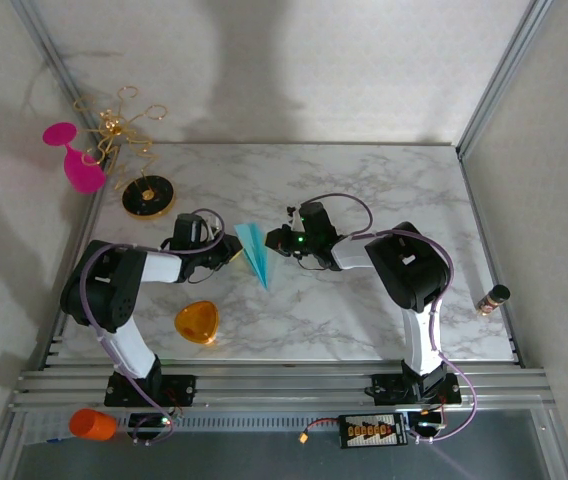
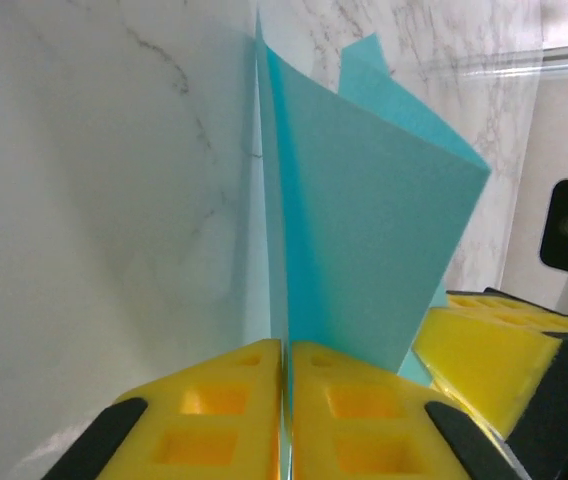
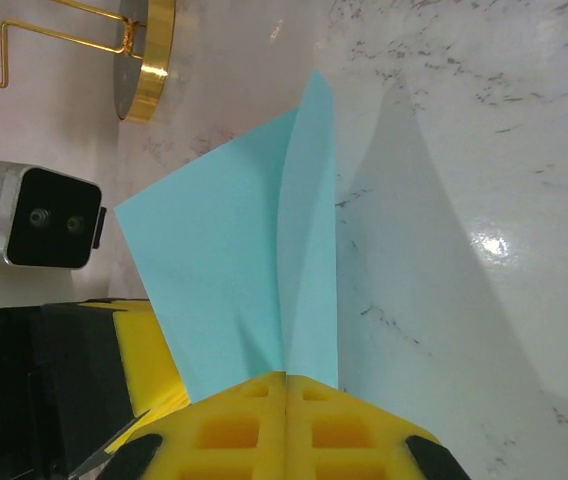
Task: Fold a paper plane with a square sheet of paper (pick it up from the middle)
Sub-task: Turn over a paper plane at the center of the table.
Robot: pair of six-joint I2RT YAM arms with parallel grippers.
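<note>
Your paper plane (image 1: 255,252) lies mid-worktop (image 1: 364,180), just beyond and right of the orange piece (image 1: 196,321), with its nose toward the near edge. The left tool (image 2: 284,362), on the side nearer the orange piece, is clamped on its folded layers. The right tool (image 3: 286,388), on the side away from that piece, pinches them too. This two-sided hold likely stops the creased layers springing open.

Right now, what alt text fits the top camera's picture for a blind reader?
A teal paper plane, nose toward the near edge, is held mid-table by the left gripper and right gripper, one each side. An orange rounded piece lies by the left arm; a pink glass is far left.
</note>
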